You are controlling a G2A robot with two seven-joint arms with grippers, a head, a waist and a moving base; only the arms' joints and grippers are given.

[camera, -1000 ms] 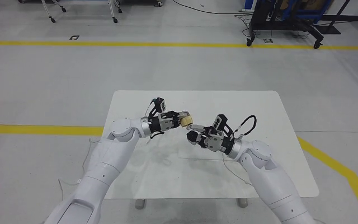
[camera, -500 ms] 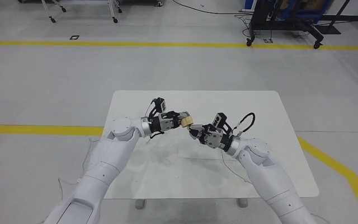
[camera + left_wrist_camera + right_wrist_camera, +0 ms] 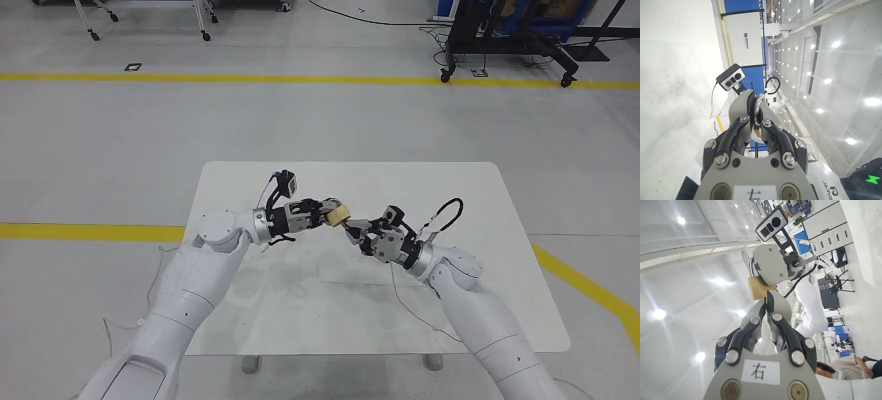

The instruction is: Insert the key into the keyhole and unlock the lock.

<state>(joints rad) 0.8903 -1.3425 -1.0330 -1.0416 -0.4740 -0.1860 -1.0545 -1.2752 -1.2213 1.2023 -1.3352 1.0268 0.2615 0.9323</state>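
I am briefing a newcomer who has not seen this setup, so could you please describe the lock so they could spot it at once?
Over the middle of the white table, two white arms nearly meet tip to tip. The lock is the small block pinched in the left gripper, facing the right gripper. It is the one brass-yellow thing among white and black parts.

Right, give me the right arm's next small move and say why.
Probably open the right gripper beside the brass lock that the left gripper holds up. Its shut fingertips sit right at the lock's body, yet the key's tip and the keyhole are hidden, so seating isn't confirmed.
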